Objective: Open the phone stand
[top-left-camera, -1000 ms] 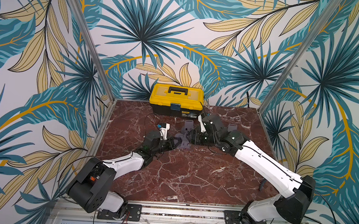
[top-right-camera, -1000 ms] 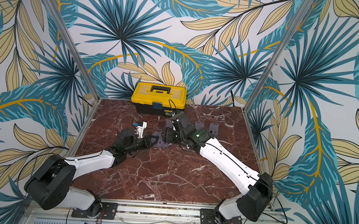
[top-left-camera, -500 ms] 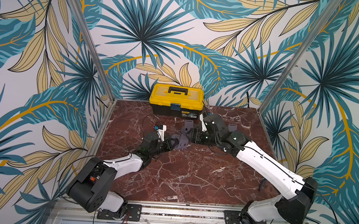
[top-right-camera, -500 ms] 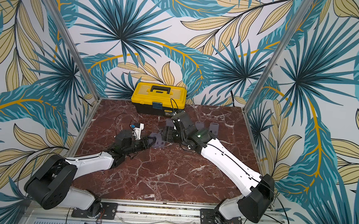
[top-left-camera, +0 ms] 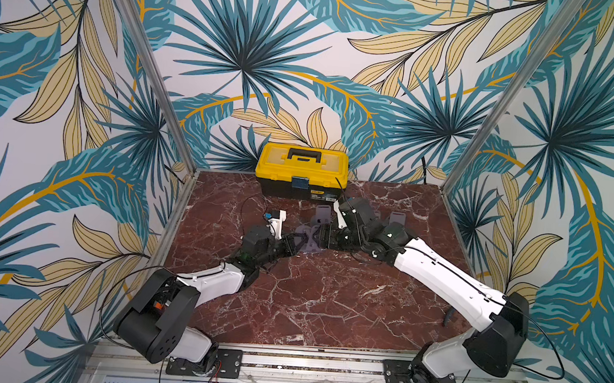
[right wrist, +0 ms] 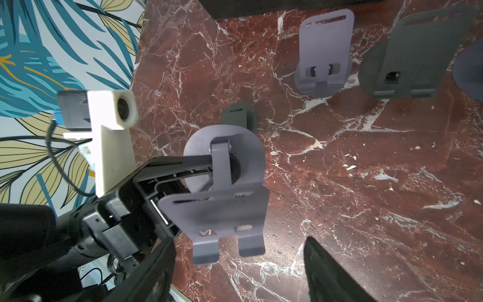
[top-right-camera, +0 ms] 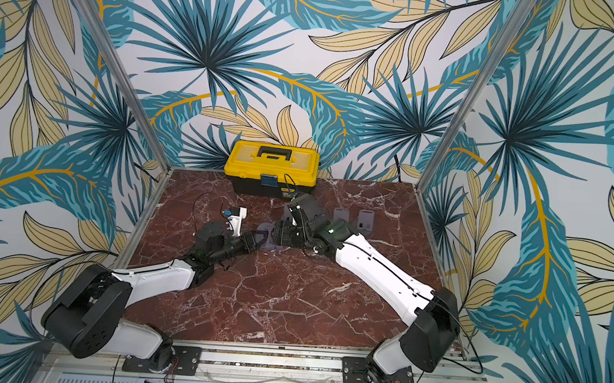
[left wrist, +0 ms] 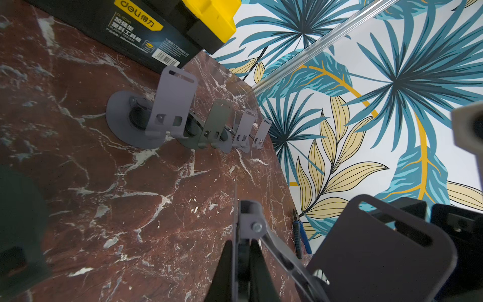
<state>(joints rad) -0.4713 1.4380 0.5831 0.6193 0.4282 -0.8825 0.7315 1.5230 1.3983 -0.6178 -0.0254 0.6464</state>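
In both top views the two arms meet near the middle of the table (top-left-camera: 290, 309), in front of the yellow toolbox (top-left-camera: 301, 170). The stand (top-left-camera: 307, 238) is only a small grey shape between them there, so you cannot see who holds it. The wrist views show more. In the left wrist view the left claw (left wrist: 241, 245) is pressed tight on the thin edge of the stand's round foot, and the stand's flat plate (left wrist: 379, 256) tilts up beside it. In the right wrist view the right claw (top-right-camera: 276, 236) is spread. Its dark fingers (right wrist: 332, 274) stand wide apart near the plate, and I cannot tell if they touch it. Only the left wrist view shows all four other stands (left wrist: 217, 125) in a row by the toolbox, and blue pliers (left wrist: 300, 235) on the table.
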